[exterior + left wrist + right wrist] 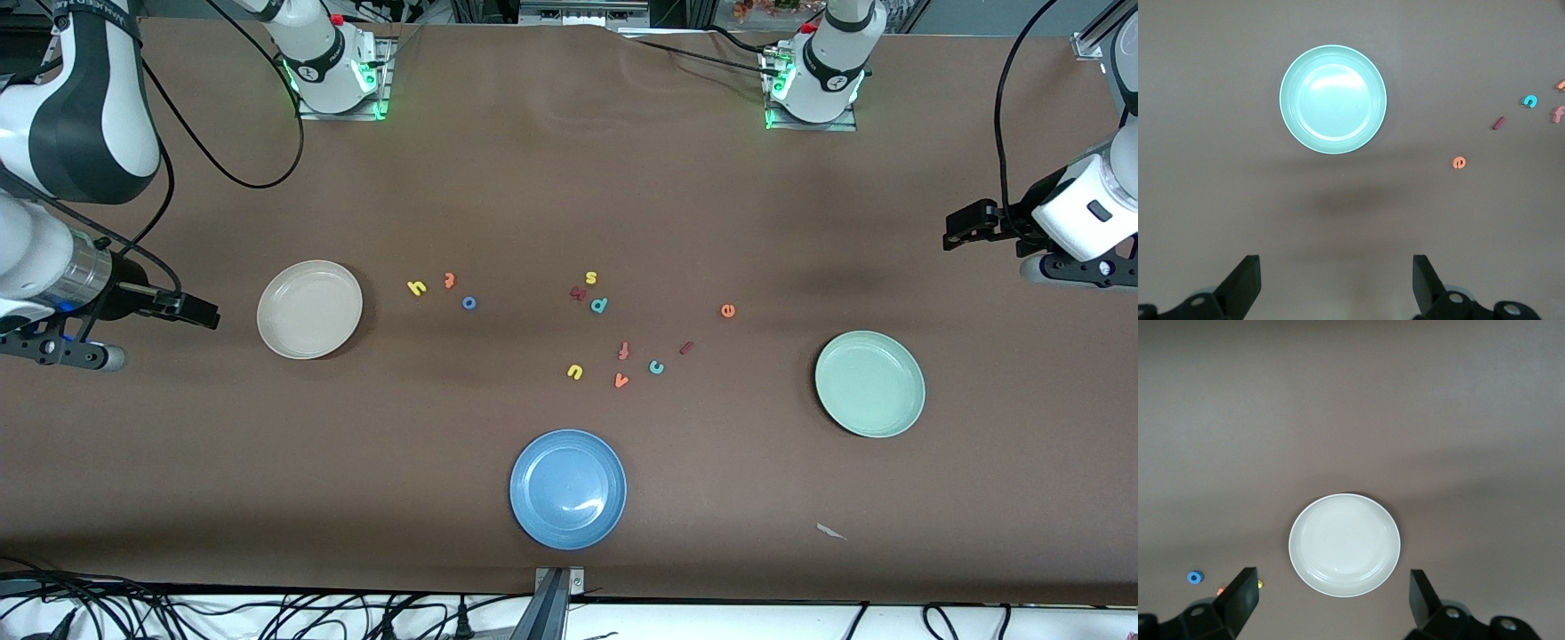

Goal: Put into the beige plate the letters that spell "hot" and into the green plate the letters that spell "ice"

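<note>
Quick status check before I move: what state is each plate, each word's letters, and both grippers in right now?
beige plate: empty.
green plate: empty.
blue plate: empty.
yellow h, blue o, orange t: loose on table beside beige plate.
orange e, red i, teal c: loose on table.
left gripper: open, empty.
right gripper: open, empty.

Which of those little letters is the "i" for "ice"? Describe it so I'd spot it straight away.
Start at the green plate toward the left arm's end of the table. Move toward the loose cluster of letters in the table's middle; the i is on that cluster's plate-side edge, beside the teal c. It alone is a plain dark red bar, without curves.
</note>
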